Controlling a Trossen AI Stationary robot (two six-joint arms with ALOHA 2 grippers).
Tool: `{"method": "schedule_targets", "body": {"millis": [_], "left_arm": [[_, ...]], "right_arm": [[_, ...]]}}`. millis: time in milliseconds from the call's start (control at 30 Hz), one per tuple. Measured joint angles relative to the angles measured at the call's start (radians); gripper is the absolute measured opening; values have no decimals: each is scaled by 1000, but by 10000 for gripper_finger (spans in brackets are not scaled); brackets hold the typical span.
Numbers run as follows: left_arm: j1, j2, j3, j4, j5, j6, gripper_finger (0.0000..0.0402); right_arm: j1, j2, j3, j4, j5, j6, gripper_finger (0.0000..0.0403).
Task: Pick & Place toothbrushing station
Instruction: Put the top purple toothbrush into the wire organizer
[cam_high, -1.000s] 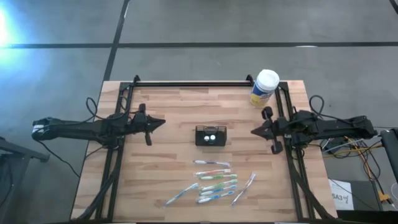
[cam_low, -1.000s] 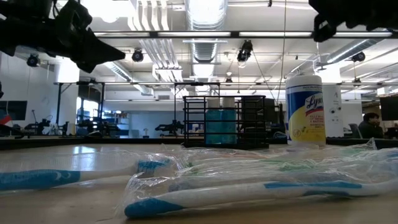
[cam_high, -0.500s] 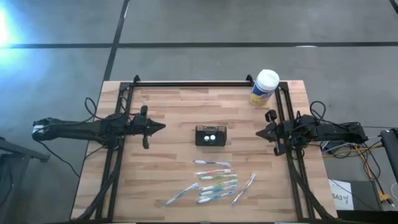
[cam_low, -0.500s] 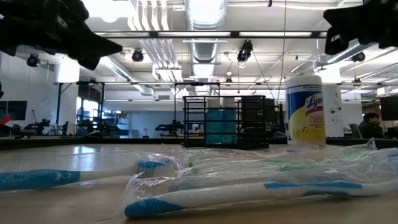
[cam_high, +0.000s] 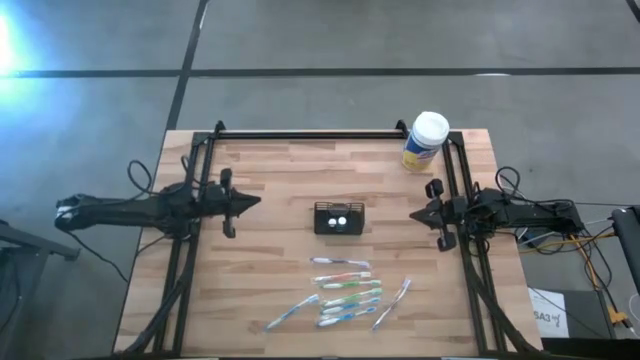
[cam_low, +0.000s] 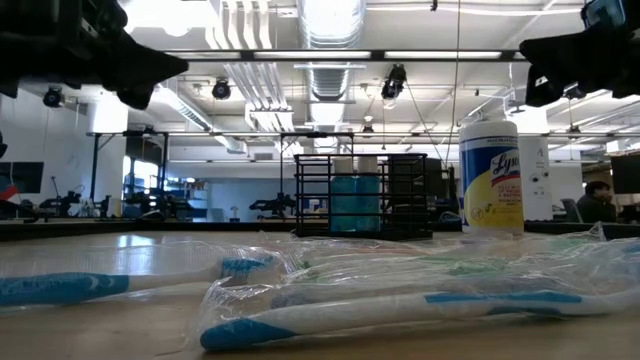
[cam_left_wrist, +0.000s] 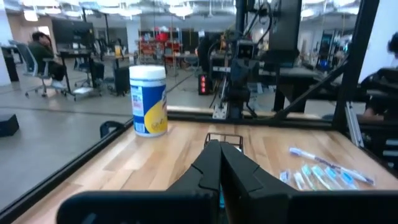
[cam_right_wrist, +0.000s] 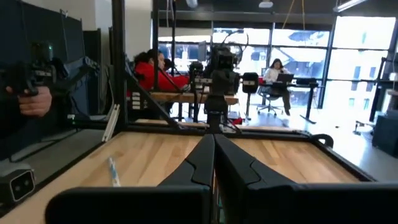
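Observation:
The toothbrushing station (cam_high: 339, 218), a small black mesh caddy, stands on its base at the middle of the wooden table (cam_high: 270, 270). It also shows in the low view (cam_low: 360, 195), with blue and white items inside. My left gripper (cam_high: 260, 201) hovers shut to the caddy's left, pointing level at it. My right gripper (cam_high: 414, 214) hovers shut to the caddy's right, also facing it. In each wrist view the two fingers (cam_left_wrist: 219, 152) (cam_right_wrist: 214, 143) meet with nothing between them. The left wrist view shows the caddy's top edge (cam_left_wrist: 225, 137) just beyond the fingertips.
A yellow canister with a white lid (cam_high: 426, 141) stands at the far right corner. Several wrapped toothbrushes (cam_high: 345, 290) lie near the front edge, right of centre. Black frame rails (cam_high: 300, 134) run along the far edge and both sides. People sit in the room beyond, and a hand (cam_right_wrist: 31, 99) shows past the table's front side.
My right gripper has sunk and drawn back a little toward the table's right edge, staying shut. My left gripper has tipped from pointing slightly down to level, without leaving its place. The caddy, canister and toothbrushes have kept still.

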Motion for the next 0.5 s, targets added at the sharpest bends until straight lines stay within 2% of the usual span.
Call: {"method": "schedule_targets", "body": {"millis": [200, 367, 500], "left_arm": [[11, -23, -118, 147, 1, 2, 3], [15, -77, -106, 15, 10, -31, 2], [14, -168, -71, -120, 48, -31, 2]], "right_arm": [[0, 2, 8, -16, 0, -7, 8], [0, 1, 10, -15, 0, -3, 8], [0, 0, 10, -14, 0, 2, 8]]}}
